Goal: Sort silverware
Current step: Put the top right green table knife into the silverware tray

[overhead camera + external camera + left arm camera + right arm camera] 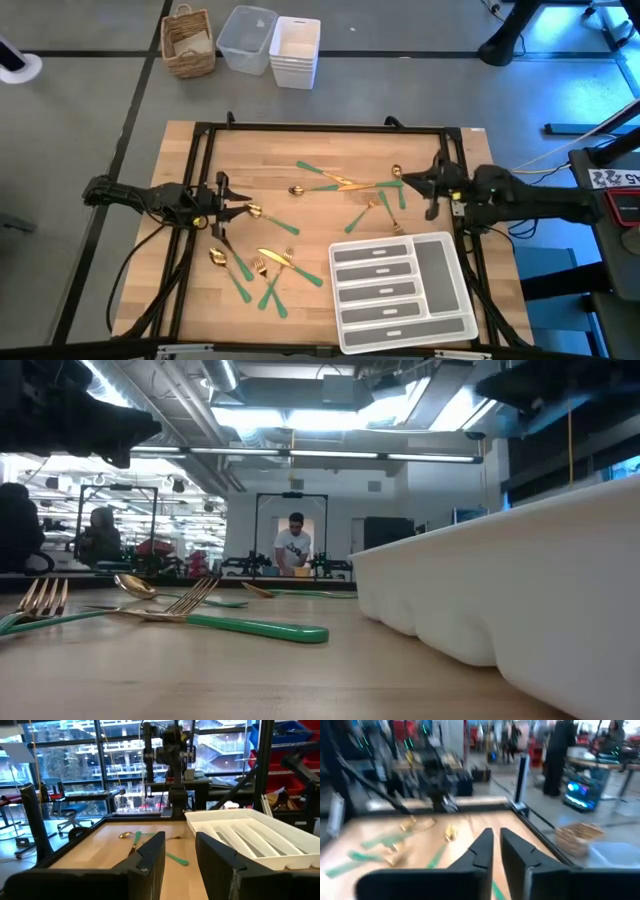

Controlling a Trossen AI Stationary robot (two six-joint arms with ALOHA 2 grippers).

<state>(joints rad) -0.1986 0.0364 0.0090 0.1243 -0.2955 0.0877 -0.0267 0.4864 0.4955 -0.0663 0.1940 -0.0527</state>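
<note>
The silverware, gold heads on slim green handles, lies scattered flat on the wooden table. One cluster (345, 185) is at the centre and another (258, 268) near the front left. A spoon (262, 214) lies just ahead of my left gripper (243, 207), which stands open at the table's left, pointing level with nothing between its fingers (150, 855). My right gripper (410, 181) hovers at the table's right, pointing level toward the central cluster. Its fingers (482, 847) are a narrow gap apart and hold nothing. The white compartmented tray (440, 270) sits at the front right.
A black frame (320, 128) borders the table. Beyond the far edge stand a wicker basket (190, 42), a clear tub (246, 38) and stacked white bins (295, 52). The tray's wall (520, 580) fills the right of the low view. A person (294, 545) stands far behind.
</note>
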